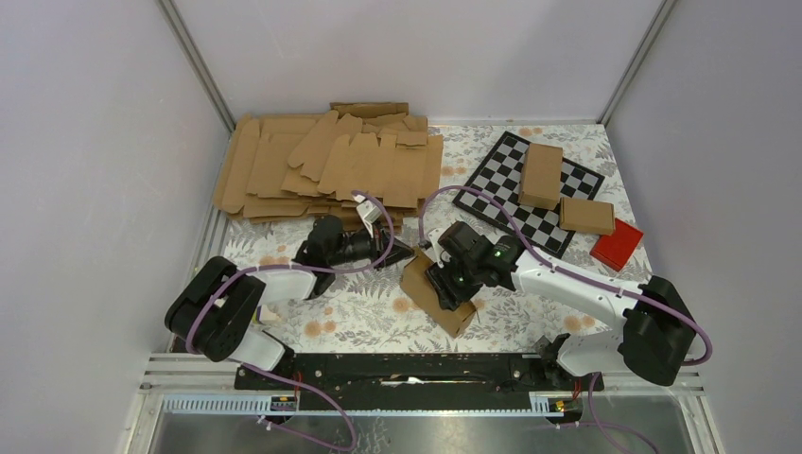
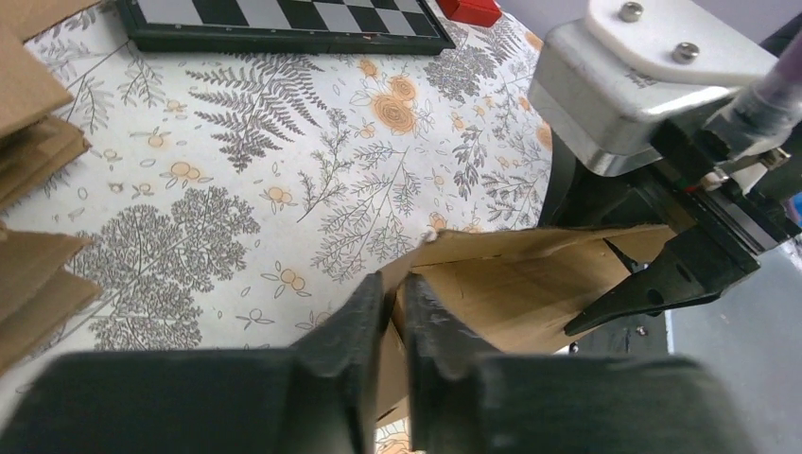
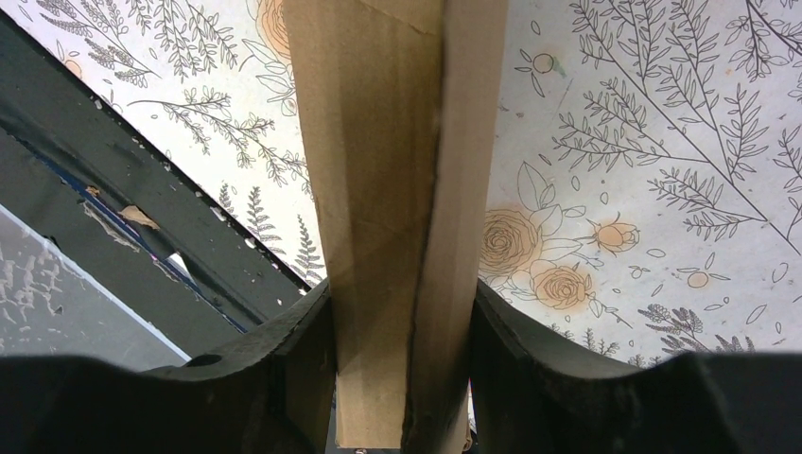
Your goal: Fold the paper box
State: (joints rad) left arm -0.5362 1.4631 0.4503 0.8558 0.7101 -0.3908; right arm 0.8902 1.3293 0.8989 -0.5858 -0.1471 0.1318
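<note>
Clamped in right gripper [image 3: 401, 317]: box [image 3: 378, 189], with a black finger [image 3: 301, 355] pressed to each side. Folded narrow, running up from between the fingers and out past the top edge. Seam down its length, darker face left, lighter face right. Behind, floral cloth [image 3: 643, 142]. Lower left, black rail [image 3: 123, 218] lying diagonally, grey metal [image 3: 57, 303] beyond.

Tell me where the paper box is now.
Top view: the paper box is near the table's middle, held by the right pincer, the left pincer gripping its left flap.
</note>
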